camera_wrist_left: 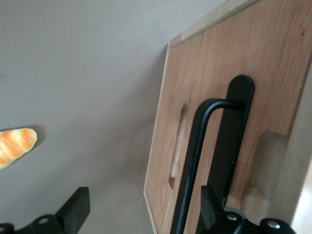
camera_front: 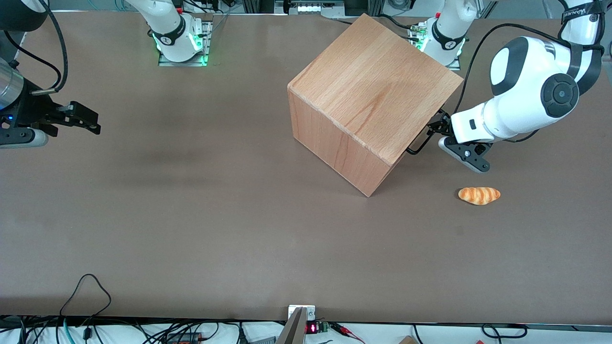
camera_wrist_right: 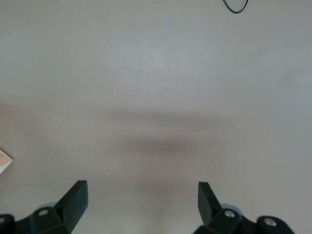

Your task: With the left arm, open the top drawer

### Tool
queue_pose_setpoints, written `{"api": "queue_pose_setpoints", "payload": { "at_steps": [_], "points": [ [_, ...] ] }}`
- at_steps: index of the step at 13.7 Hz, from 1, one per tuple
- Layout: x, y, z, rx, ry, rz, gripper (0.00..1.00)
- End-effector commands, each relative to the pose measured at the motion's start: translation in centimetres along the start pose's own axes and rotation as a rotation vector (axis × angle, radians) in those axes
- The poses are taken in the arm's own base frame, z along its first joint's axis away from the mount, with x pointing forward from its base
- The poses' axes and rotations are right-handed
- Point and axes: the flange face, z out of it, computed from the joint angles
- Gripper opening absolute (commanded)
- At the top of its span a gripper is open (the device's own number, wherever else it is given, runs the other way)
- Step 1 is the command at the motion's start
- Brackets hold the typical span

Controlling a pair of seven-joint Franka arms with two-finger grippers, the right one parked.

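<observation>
A small golden-brown ridged bread roll (camera_front: 479, 195) is seen lying on the brown table (camera_front: 191, 215) toward the working arm's end, nearest the front camera. Above it, the bulky white left arm (camera_front: 526, 102) is held low with its small black two-finger gripper (camera_wrist_left: 141, 212) spread apart, one finger (camera_wrist_left: 210, 204) set against the thin black wire handle (camera_wrist_left: 195, 161) of the closed top drawer (camera_wrist_left: 234, 63) in the large light-beech wooden cube (camera_front: 373, 95), which stands angled near the table's middle
</observation>
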Motion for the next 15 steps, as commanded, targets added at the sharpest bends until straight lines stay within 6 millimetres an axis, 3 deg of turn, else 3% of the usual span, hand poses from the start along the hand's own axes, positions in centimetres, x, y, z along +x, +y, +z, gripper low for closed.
{"api": "queue_pose_setpoints", "payload": {
  "at_steps": [1, 9, 13, 15],
  "points": [
    [0.0, 0.3, 1.5, -0.022, 0.013, 0.021, 1.00],
    [0.7, -0.7, 2.9, -0.006, 0.032, 0.044, 1.00],
    [1.2, -2.9, 3.2, 0.031, 0.083, 0.017, 1.00],
    [0.6, -5.2, 2.4, 0.055, 0.118, -0.023, 1.00]
  ]
}}
